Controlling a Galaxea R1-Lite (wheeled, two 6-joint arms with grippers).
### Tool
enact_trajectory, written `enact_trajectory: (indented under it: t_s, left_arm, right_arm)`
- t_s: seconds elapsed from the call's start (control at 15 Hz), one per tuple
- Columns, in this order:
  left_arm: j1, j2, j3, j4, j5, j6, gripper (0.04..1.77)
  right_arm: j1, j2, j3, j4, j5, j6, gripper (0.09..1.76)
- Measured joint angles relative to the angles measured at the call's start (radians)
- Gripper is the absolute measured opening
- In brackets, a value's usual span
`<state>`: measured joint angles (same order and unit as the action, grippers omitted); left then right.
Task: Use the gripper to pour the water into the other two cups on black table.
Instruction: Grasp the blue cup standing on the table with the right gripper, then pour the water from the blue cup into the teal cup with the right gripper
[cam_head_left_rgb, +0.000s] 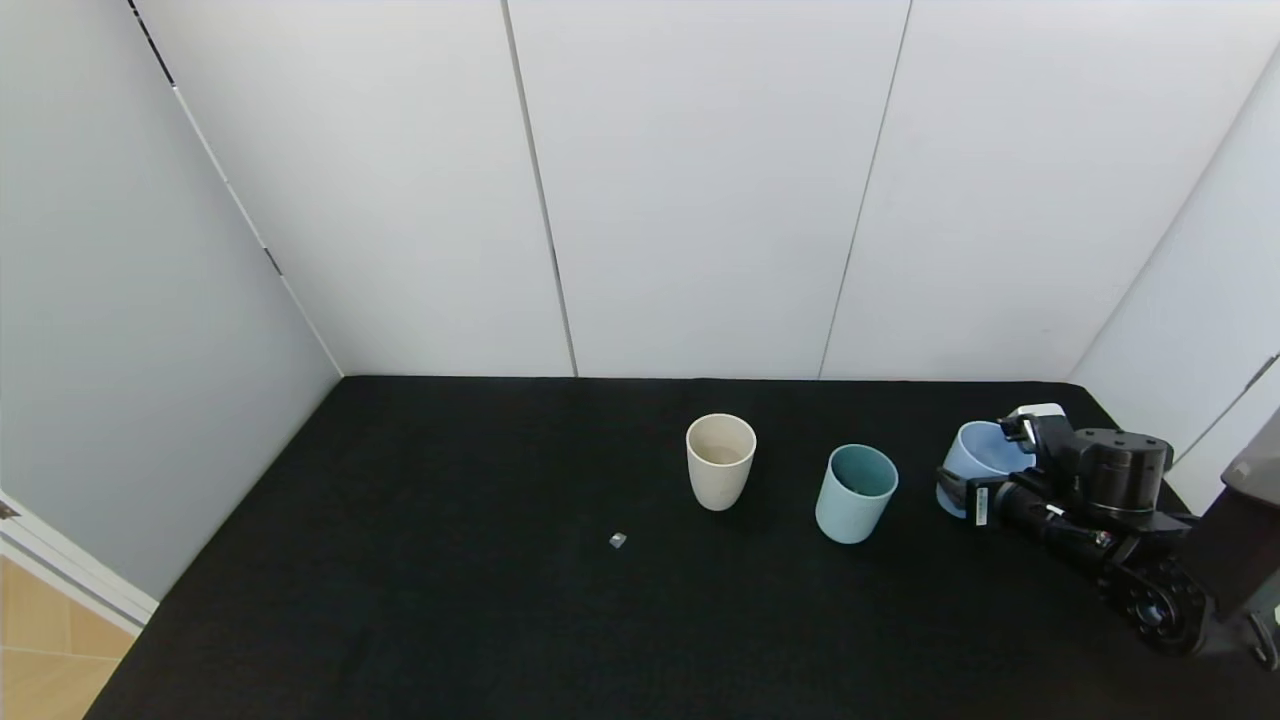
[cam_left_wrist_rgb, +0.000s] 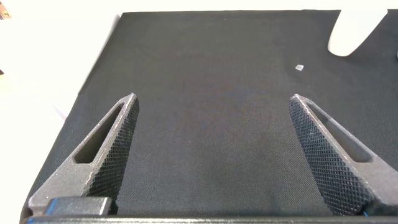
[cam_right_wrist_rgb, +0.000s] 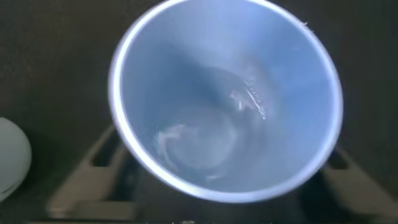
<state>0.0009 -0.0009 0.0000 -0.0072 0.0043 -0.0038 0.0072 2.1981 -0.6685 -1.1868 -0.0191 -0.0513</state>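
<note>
White panelled walls (cam_head_left_rgb: 700, 190) enclose matte black table (cam_head_left_rgb: 450, 600).

Head camera looks down and forward over the whole black table (cam_head_left_rgb: 450, 600). Left wrist camera skims low across that cloth, catching the cream-beige cup (cam_left_wrist_rgb: 351, 31) the head view shares (cam_head_left_rgb: 720, 462). Right wrist camera stares straight into the light blue tumbler (cam_right_wrist_rgb: 227, 99), very close.

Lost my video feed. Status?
Right gripper closing on light blue cup, water inside. Left gripper open, idle. Cream cup, teal cup upright, path unobstructed.
</note>
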Motion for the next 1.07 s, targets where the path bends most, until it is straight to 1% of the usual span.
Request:
enact_trajectory:
  t_s: [0.07,0.13,0.53,1.07]
  left_arm:
    - [0.000,0.000,0.000,0.000,0.000,0.000,1.72]
    - [0.000,0.000,0.000,0.000,0.000,0.000,1.72]
    - [0.000,0.000,0.000,0.000,0.000,0.000,1.72]
    - [0.000,0.000,0.000,0.000,0.000,0.000,1.72]
  right_arm:
    - [-0.001,0.000,0.000,0.000,-0.001,0.000,1.30]
    - [-0.003,0.000,0.000,0.000,0.000,0.000,1.28]
    - [-0.004,-0.004,0.000,0.003,0.001,0.000,1.27]
    - [-0.001,-0.127,0.001,0.135,0.002,0.010,1.27]
